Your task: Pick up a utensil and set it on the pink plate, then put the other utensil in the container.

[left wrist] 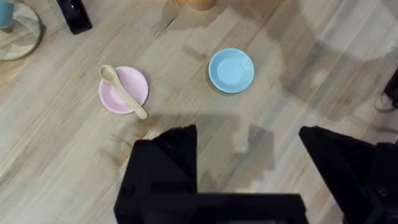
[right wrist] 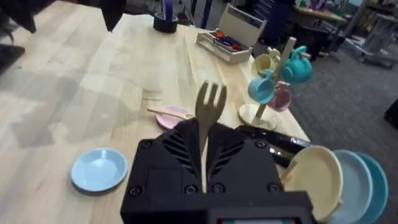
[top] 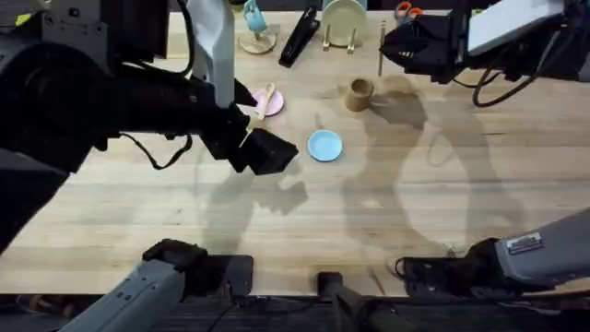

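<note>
The pale wooden worktop (top: 387, 212) carries everything. The left gripper (left wrist: 249, 155), dark and bulky, hangs over its left-middle with fingers (left wrist: 168, 155) spread apart and empty. The right gripper (right wrist: 205, 155) is raised at the far right, its fingers closed on the fork (right wrist: 208, 118), a slim pale wooden piece with short prongs pointing up. The pink plate (left wrist: 124, 90), small and round, lies slightly left of centre with the wooden spoon (left wrist: 123, 91) laid across it, its handle overhanging the rim. The light-blue plate (top: 324, 146) sits nearer, to its right. The tan cylindrical container (top: 359, 93) stands upright farther right, apart from both.
</note>
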